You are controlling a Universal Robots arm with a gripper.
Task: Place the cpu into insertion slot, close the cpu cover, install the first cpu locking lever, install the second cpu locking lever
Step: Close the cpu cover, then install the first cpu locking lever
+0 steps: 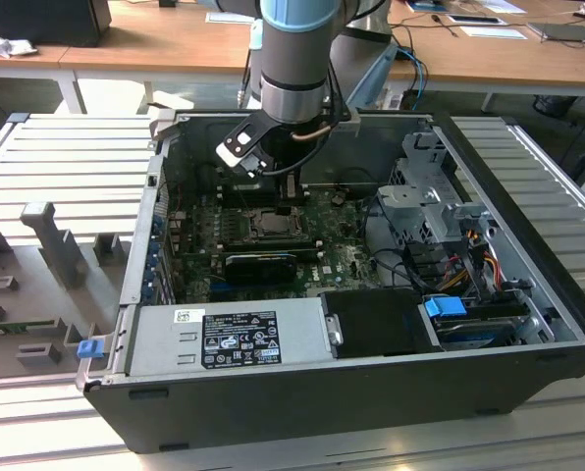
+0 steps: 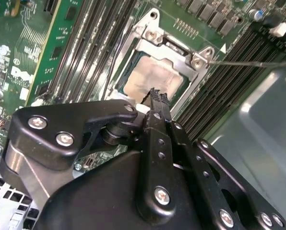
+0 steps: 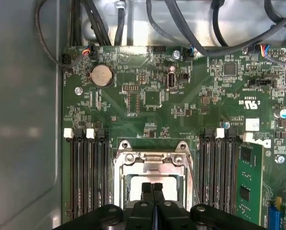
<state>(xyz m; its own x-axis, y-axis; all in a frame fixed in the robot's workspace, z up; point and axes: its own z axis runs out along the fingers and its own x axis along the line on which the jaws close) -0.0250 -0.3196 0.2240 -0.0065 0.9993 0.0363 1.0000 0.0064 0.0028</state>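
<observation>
Long wooden desks [image 1: 145,44] across the back, white sheets of paper [image 1: 493,31] and a dark box [image 1: 47,20] on them, ribbed grey metal worktop [image 1: 538,186] in front, even indoor light

**Pale silvery square cpu [image 2: 152,79], seated face-up in the square, dark, metal-rimmed insertion slot [image 1: 273,224].**
The thin silvery cpu cover [image 2: 179,56], a frame with a cut-out centre, lies flat over the chip's edges. The socket sits on the green motherboard [image 3: 148,110] between two banks of long black slots.

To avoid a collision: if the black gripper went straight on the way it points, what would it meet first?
Probably the pale silvery square cpu, directly ahead of the shut black gripper; depth is unclear.
</observation>
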